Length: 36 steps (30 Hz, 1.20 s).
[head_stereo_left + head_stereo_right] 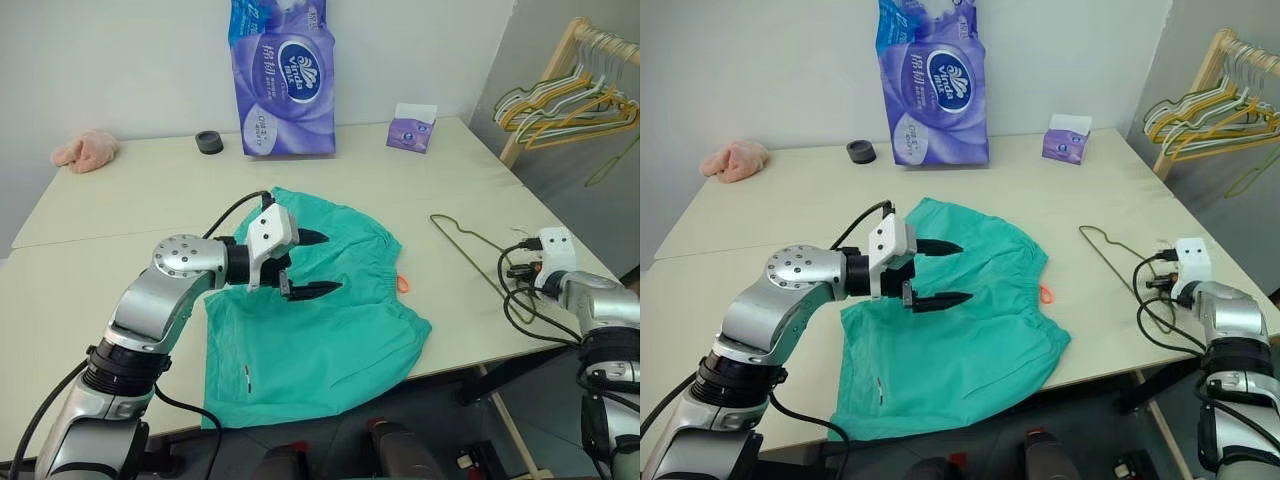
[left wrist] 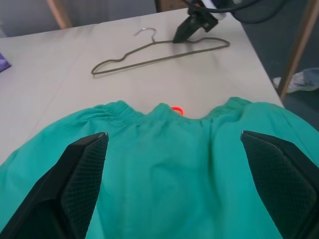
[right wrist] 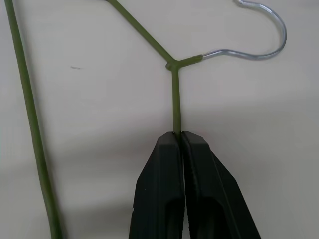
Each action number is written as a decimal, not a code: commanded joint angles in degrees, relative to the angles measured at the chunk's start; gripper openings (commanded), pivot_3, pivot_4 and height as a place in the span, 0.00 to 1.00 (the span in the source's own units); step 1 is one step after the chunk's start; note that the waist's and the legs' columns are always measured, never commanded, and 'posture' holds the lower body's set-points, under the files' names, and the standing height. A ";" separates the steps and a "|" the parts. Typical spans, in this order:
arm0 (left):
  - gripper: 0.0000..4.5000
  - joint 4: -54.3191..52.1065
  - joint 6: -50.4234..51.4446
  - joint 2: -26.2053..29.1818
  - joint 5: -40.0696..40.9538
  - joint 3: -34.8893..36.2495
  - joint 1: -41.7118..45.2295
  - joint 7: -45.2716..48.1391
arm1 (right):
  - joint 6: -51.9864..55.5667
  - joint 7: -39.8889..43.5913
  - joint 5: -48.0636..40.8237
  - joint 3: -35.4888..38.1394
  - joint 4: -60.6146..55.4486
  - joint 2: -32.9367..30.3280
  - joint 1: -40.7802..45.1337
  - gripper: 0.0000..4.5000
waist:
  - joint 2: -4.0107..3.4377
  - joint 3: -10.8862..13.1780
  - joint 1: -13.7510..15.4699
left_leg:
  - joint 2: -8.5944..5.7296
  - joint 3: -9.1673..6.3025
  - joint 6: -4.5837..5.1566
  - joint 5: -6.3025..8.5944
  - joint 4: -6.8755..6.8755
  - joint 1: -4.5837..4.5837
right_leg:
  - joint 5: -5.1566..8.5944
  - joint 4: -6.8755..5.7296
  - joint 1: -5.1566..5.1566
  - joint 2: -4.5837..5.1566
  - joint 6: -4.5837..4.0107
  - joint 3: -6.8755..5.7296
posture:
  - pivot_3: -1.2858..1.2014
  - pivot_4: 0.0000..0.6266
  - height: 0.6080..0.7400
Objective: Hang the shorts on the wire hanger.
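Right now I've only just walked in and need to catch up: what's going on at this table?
A two-armed robot is getting ready to hang shorts on a hanger. Its right gripper is shut on the wire hanger, pinching a shoulder wire just below the hook, with the hanger lying flat on the table near its right edge. The left gripper hangs open over the teal shorts, which lie spread on the table, not gripped.

Looks like a home laundry corner: pale desk, wooden rack of hangers, toilet-paper pack, tissue box.
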State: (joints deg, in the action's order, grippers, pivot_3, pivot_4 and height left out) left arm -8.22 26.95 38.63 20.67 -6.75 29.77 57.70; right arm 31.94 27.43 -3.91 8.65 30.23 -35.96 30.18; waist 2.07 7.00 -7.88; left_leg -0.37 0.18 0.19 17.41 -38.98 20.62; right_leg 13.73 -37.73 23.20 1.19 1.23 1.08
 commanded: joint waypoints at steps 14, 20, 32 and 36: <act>1.00 14.66 7.58 0.46 4.75 8.12 11.35 1.35 | -35.77 8.43 11.59 -15.58 -29.17 -3.67 3.69 0.01 | -0.66 0.42 -0.45 | 0.04 -0.03 -0.01 0.00 0.04 0.23 | -0.03 -0.21 0.39 0.02 -0.05 -0.05 | 0.44 0.16 1.00; 1.00 12.42 8.04 4.15 2.45 3.32 9.72 7.41 | -42.90 11.19 14.30 -19.38 -29.88 -3.04 8.23 0.01 | -0.66 0.44 -0.43 | 0.03 -0.07 -0.02 -0.01 0.04 0.24 | -0.05 -0.21 0.39 0.13 -0.10 -0.06 | 0.44 0.16 1.00; 0.81 9.30 8.81 5.81 2.64 0.93 6.77 11.72 | -47.43 13.15 14.34 -20.07 -30.75 -1.36 11.62 0.00 | -0.67 0.44 -0.33 | 0.06 -0.09 -0.02 -0.01 0.03 0.22 | -0.05 -0.25 0.40 0.14 -0.13 -0.08 | 0.44 0.16 1.00; 0.52 8.69 9.00 5.73 2.77 0.74 6.47 12.07 | -47.17 13.44 13.86 -19.91 -31.66 -0.71 11.15 0.00 | -0.67 0.44 -0.33 | 0.06 -0.09 -0.01 -0.01 0.03 0.22 | -0.05 -0.25 0.40 0.14 -0.13 -0.08 | 0.43 0.16 1.00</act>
State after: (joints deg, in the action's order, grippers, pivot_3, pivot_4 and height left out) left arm 2.55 35.97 44.29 22.64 -6.98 35.62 69.40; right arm -14.57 41.10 10.45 -12.53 0.92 -36.93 40.12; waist 1.40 7.44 -8.21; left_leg -0.31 0.09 0.18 17.41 -38.95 20.84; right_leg 13.68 -37.99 23.60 1.33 1.10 1.01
